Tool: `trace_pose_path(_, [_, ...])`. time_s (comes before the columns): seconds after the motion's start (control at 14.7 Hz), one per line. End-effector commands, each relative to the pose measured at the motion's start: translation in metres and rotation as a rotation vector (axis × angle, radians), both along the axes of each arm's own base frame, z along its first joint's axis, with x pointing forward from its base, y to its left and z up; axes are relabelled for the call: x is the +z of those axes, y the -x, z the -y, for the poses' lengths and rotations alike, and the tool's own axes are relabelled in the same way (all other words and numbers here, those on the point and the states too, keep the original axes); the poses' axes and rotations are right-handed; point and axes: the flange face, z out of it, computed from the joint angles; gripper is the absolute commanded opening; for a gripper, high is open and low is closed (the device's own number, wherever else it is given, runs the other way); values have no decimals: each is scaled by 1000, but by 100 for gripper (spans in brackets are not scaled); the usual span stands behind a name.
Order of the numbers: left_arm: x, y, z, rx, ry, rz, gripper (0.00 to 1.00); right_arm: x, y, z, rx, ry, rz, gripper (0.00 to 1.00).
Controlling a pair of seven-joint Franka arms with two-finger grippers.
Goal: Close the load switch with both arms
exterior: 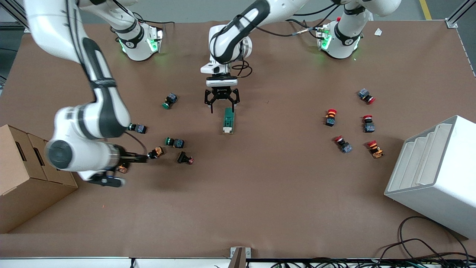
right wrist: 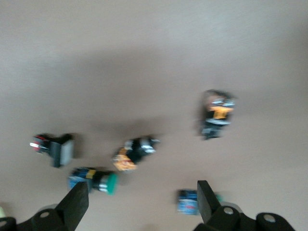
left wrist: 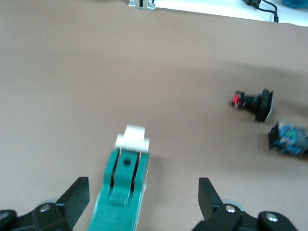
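Note:
The load switch (exterior: 228,121) is a dark-green oblong block lying flat mid-table, its cream-white lever end (exterior: 226,130) pointing toward the front camera. My left gripper (exterior: 222,106) is open and hangs just above the switch's end that lies farther from the camera. In the left wrist view the switch (left wrist: 126,187) lies between the spread fingers of the left gripper (left wrist: 144,199), closer to one finger, lever (left wrist: 132,138) away from the wrist. My right gripper (exterior: 135,159) is open and empty (right wrist: 142,202), over scattered push buttons toward the right arm's end.
Push buttons lie under the right gripper: a green-capped one (right wrist: 96,180), an orange one (right wrist: 134,153), a red-and-black one (exterior: 185,159). Several red buttons (exterior: 331,117) lie toward the left arm's end beside a white rack (exterior: 435,175). A cardboard box (exterior: 22,175) stands at the right arm's end.

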Motion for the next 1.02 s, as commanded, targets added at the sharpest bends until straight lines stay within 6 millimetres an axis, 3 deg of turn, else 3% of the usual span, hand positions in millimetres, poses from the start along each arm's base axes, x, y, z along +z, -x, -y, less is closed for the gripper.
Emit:
trace_pose_path(0.0, [65, -32, -10, -24, -34, -89, 100, 33, 25, 59, 55, 19, 23, 100])
trace_pose_path(0.14, [101, -57, -12, -36, -45, -159, 100, 63, 32, 85, 60, 26, 42, 100])
trace_pose_path(0.27, [143, -94, -31, -24, -38, -204, 100, 93, 40, 99, 65, 67, 61, 100])
trace_pose_path(0.55, [196, -145, -82, -7, -105, -307, 100, 138, 60, 105, 56, 77, 66, 100])
trace_pose_path(0.75, [236, -195, -139, -9, -173, -381, 100, 167, 68, 103, 59, 79, 83, 100])
trace_pose_path(0.82, [256, -223, -176, -8, -155, -402, 100, 174, 68, 103, 57, 80, 89, 100])
trace_pose_path(0.95, [294, -261, -233, -53, -128, -431, 100, 187, 67, 104, 56, 80, 89, 100])
